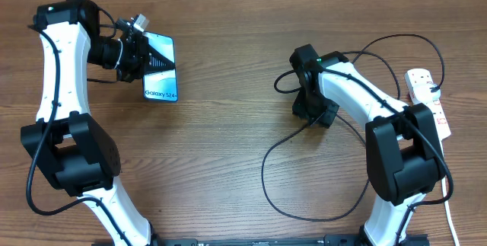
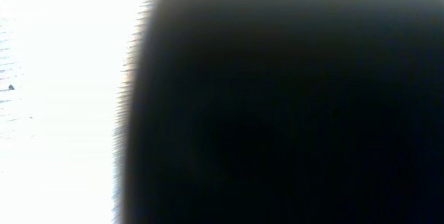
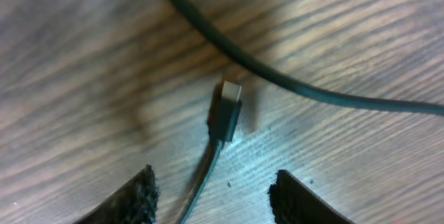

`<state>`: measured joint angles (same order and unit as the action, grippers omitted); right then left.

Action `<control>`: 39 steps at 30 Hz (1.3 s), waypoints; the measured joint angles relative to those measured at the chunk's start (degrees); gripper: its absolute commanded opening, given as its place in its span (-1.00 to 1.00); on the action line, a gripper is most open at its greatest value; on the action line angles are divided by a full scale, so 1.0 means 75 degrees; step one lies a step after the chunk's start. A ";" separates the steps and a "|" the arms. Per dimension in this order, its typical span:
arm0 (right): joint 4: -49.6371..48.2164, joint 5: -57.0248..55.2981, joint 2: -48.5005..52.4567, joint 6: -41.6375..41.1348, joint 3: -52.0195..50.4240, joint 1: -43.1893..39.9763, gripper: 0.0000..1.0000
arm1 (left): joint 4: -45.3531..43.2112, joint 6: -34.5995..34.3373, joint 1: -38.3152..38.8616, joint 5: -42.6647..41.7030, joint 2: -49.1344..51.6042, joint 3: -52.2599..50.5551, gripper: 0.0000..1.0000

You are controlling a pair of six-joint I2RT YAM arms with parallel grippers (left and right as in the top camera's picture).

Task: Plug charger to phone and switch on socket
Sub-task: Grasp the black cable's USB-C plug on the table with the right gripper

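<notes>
The phone (image 1: 163,78), a slim rectangular smartphone with a black edge and a lit light-blue screen, is held up above the brown wood-grain table (image 1: 228,17). The only writing that can be read is on its screen, near the lower end in the overhead view: "Galaxy S24+".

The left gripper (image 1: 141,52) sits at the phone's upper left edge. It is closed on that edge, with one black finger lying across the top of the screen. The left wrist view gives only a dark blurred mass beside blown-out white, so it adds nothing.

Well to the right of the phone, the right gripper (image 1: 316,115) points down at the table. In its wrist view the right gripper (image 3: 211,203) is spread wide and grasps nothing. Its two black, rough-edged fingertips (image 3: 132,200) stand apart on either side of the charger (image 3: 227,109), a long thin black cable. The cable's small black connector with its metal tip lies flat on the wood just beyond the fingertips, and another stretch of cable crosses past it. Overhead, the charger (image 1: 263,171) loops loosely over the table, far from the phone.

The socket (image 1: 422,84), a white oblong power strip with small red switches, lies farthest from the phone at the table's right edge. Any print on it is too small to read.
</notes>
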<state>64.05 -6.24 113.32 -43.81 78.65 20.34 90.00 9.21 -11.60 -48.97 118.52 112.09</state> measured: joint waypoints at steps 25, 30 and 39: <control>-0.1017 0.0895 0.0015 -0.0379 -0.0650 -0.0801 -0.55 | -0.0143 0.0000 0.0157 0.0169 0.0000 0.0000 -0.92; -0.1160 0.0912 -0.0020 -0.0487 -0.0720 -0.0656 -0.54 | -0.0181 0.0000 0.0198 0.0169 0.0000 0.0000 -0.91; -0.1326 0.0985 -0.0076 -0.0638 -0.0799 -0.0638 -0.92 | -0.0227 0.0000 0.0198 0.0172 0.0000 0.0000 -0.92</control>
<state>54.11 1.15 112.75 -48.60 72.66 15.55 88.29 9.21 -10.11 -47.68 118.52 112.09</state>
